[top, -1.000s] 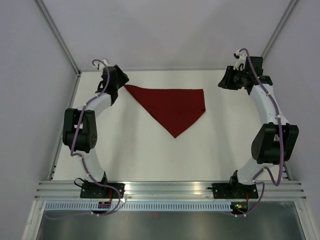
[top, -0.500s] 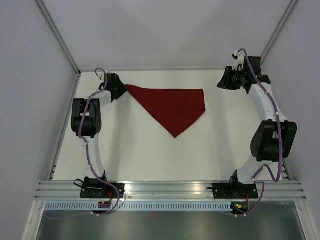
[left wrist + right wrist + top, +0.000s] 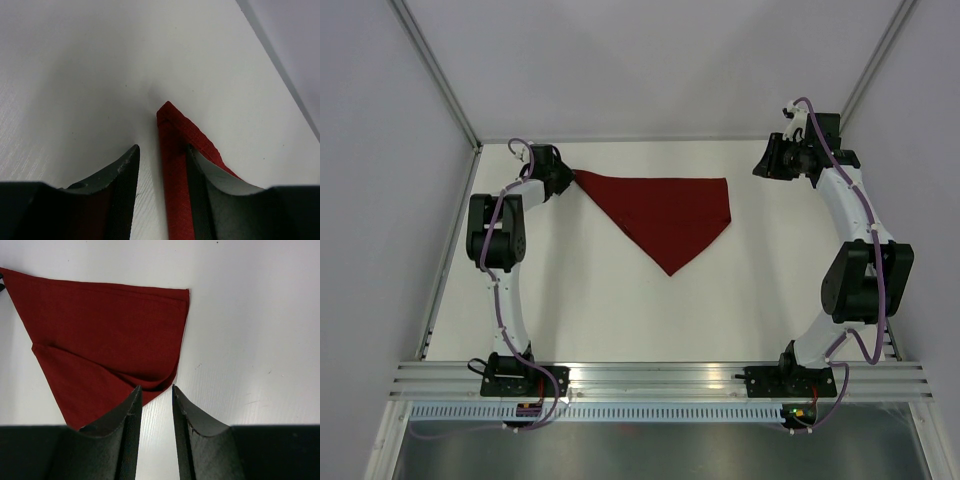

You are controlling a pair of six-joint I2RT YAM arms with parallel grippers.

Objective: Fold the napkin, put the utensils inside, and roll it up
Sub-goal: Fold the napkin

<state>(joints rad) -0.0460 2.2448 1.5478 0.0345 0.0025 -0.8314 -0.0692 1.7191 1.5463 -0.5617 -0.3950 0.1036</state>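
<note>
Your dark red cloth napkin (image 3: 665,210), folded to a triangle, lies along the white table's (image 3: 620,310) far edge, long side left to right; your left gripper (image 3: 162,150) straddles its left tip, jaws apart, unclamped; your right gripper (image 3: 156,390) hangs parted, empty.

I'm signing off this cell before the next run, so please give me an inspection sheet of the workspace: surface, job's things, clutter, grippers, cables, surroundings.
Surface: white table, no marks seen.
Job's things: maroon napkin folded into a triangle, lying flat at the far middle; utensils not seen.
Clutter: nothing seen.
Grippers: left gripper low at the napkin's far-left corner, that corner between its fingers with a gap on one side; right gripper off the cloth beyond its right corner, narrowly apart, holding nothing.
Cables: purple cables run along both arms, none on the napkin.
Surroundings: pale walls around the table, metal rail at the near edge.
</note>
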